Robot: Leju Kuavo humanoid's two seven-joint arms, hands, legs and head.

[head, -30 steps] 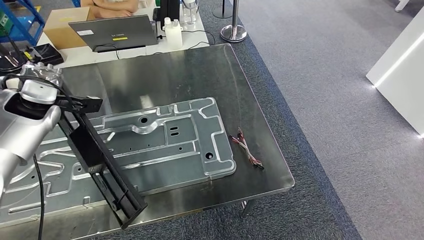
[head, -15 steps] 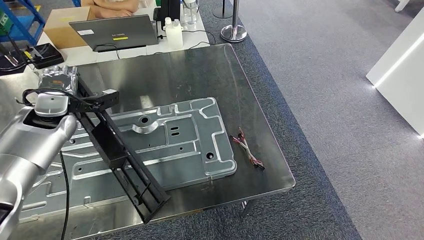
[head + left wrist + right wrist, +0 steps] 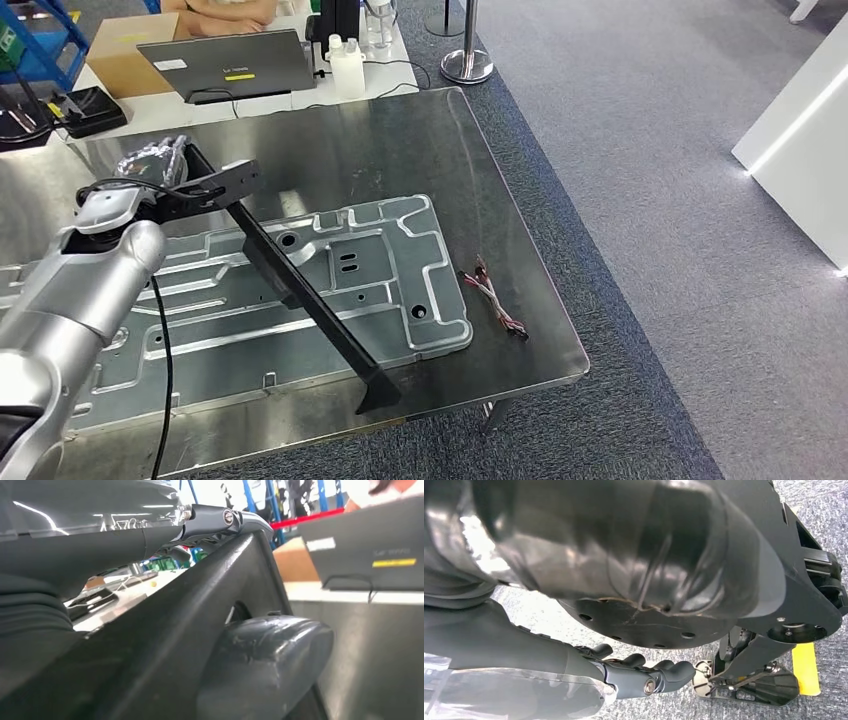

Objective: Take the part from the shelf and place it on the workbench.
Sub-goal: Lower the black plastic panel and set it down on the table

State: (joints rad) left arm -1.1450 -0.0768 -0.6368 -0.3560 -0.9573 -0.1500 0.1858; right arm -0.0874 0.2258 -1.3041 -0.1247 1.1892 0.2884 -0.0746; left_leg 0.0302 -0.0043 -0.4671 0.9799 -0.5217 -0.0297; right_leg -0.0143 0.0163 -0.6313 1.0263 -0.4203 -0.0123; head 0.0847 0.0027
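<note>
The long black part (image 3: 300, 290) is off the shelf and over the bench (image 3: 400, 140), so the fetching half of the job looks done; what is left, as far as one can judge, is to lower it, lay it flat and let go. The left robot hand (image 3: 175, 180) grips the part at its upper end near the back left of the bench, with a thick grey thumb (image 3: 265, 665) pressed against the black bar and fingers (image 3: 225, 520) hooked over its top edge in the left wrist view. From there the part slants down and across the large stamped metal panel (image 3: 300, 300) that lies on the bench, its foot reaching the front edge; whether that foot touches the surface or hangs just above it cannot be told. The right robot hand (image 3: 644, 677) hangs low over the carpet, its fingers held out nearly straight with nothing in them. A small bundle of coloured wires (image 3: 492, 295) lies on the bench beside the panel, apart from the part. On the white desk behind are a laptop (image 3: 230, 65), a cardboard box (image 3: 125, 55) whose contents are hidden, and white bottles (image 3: 345, 62).
</note>
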